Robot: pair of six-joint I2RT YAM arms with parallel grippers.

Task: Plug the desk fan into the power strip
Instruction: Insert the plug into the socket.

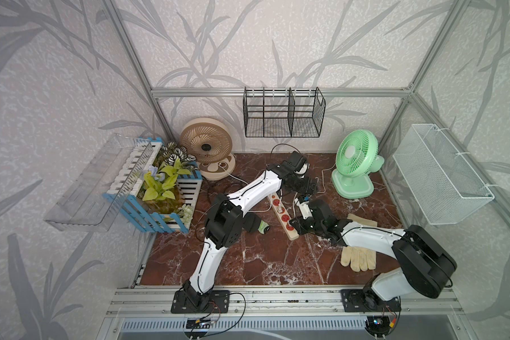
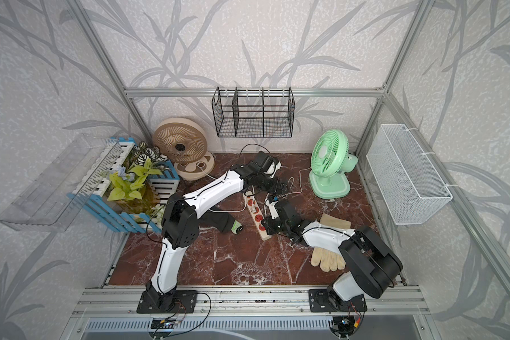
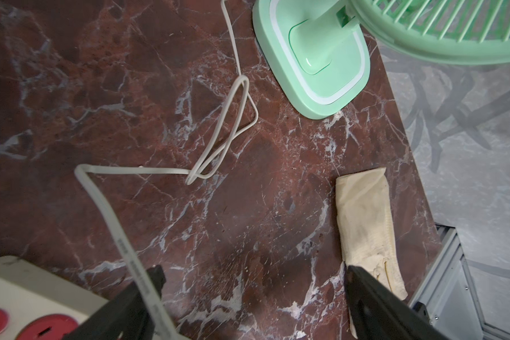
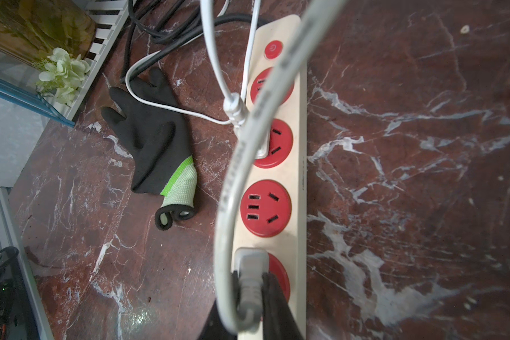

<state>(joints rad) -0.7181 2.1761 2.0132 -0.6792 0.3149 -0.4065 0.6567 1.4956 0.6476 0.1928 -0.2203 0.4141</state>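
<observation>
We found the right gripper (image 4: 251,279) clamped on a pale grey moulded plug (image 4: 249,259) at the end socket of the long cream power strip (image 4: 300,176), and the left gripper (image 3: 253,276) spread wide apart.

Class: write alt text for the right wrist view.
The right gripper pinches a grey plug at the end red socket of a long cream power strip. A black glove with green cuff lies beside it.

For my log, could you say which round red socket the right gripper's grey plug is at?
The end socket of the cream power strip, farthest from its small red button, beneath the right gripper.
</observation>
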